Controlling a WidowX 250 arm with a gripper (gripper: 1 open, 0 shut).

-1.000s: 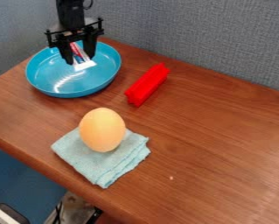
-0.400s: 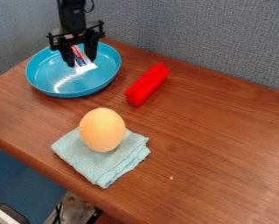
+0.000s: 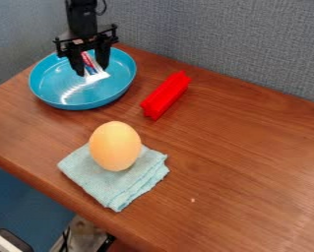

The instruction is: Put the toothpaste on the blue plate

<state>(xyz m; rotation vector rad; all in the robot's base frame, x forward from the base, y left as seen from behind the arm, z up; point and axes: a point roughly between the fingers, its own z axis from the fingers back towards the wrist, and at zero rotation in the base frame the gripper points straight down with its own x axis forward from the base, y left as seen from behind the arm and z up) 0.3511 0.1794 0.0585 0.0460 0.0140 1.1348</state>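
Note:
The blue plate (image 3: 67, 92) sits at the back left of the wooden table. Directly over its far part hangs my gripper (image 3: 89, 61), pointing down, its black fingers shut on the toothpaste (image 3: 91, 63), a small white tube with red and blue print. The tube hangs just above the plate's inside, or touches it; I cannot tell which.
A long red block (image 3: 164, 94) lies right of the plate. Toward the front, an orange egg-shaped object (image 3: 114, 146) rests on a light teal folded cloth (image 3: 116, 177). The table's front edge runs diagonally at the lower left; a grey wall stands behind.
The gripper with the toothpaste has shifted very slightly, staying over the plate. Nothing else has moved.

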